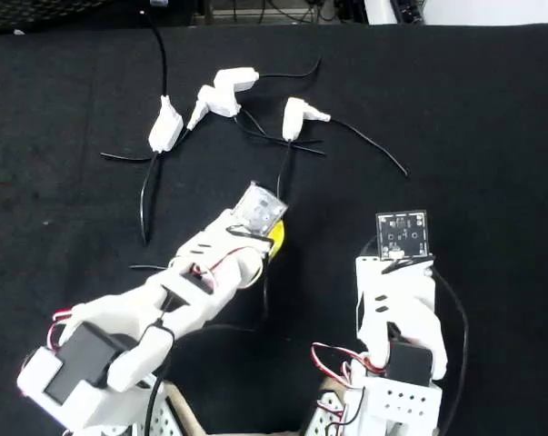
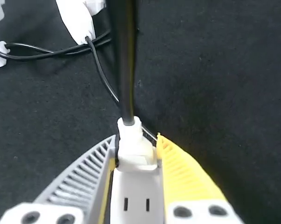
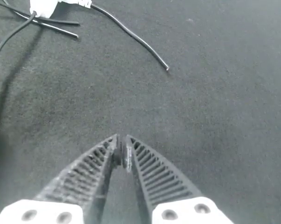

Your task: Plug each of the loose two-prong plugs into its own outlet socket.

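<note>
The left claw (image 2: 136, 140) was clamped on a white socket (image 2: 134, 186), with its grey finger on one side and its yellow finger on the other. Two slots showed on the face turned toward the wrist camera. A black cord (image 2: 125, 70) ran away from the far end of the socket, past the claw's tip. From above, this arm stretched toward the middle of the counter (image 1: 492, 109), and its claw sat near the closest loose white piece (image 1: 296, 116). I could not tell whether the socket was lifted or resting on the cloth.

Farther back lay a joined-looking pair (image 1: 224, 91) and a single piece (image 1: 164, 127), with thin cords trailing from both. From this height I could not tell which of these were plugs and which were sockets.

The right claw (image 3: 121, 145) had its fingers together with nothing between them. It hung over bare cloth, well apart from all the white pieces.

The step in hand looked like the hold on a joined pair, with the plug already seated in the socket. The next move would likely call for the left claw to open and let the joined pair go.
</note>
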Available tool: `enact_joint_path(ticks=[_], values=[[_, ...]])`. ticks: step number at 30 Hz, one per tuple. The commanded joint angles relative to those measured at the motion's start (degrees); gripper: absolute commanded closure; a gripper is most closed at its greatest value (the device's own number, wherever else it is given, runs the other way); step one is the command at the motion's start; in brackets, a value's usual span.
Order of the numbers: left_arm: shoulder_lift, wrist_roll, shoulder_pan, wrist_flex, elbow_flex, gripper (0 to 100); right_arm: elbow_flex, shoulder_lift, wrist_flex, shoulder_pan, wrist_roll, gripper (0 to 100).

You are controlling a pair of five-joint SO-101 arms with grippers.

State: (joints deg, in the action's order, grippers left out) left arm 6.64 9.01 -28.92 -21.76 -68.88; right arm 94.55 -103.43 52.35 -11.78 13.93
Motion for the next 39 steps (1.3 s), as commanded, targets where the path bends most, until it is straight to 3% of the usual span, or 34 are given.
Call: enact_joint_path(ticks=[1,9,23,31,39], values=[[3.6,-0.1,0.0,-0.9,-2.9,97,0.1,-2.0,-1.1,0.9,0.2,98.5],[5.5,4.4,0.9,-1.2,-8.0,97,0.1,-2.0,-1.1,0.9,0.2,98.5],[6.0,3.9,3.5,-1.4,-9.5,96,0.2,-2.0,-1.1,0.9,0.2,98.5],[10.4,-2.2,5.1,-1.4,-13.3,61,0.2,-2.0,-1.1,0.9,0.2,98.4],[18.9,-2.9,6.9,-1.0,-14.5,64,0.2,-2.0,-1.1,0.9,0.2,98.4]])
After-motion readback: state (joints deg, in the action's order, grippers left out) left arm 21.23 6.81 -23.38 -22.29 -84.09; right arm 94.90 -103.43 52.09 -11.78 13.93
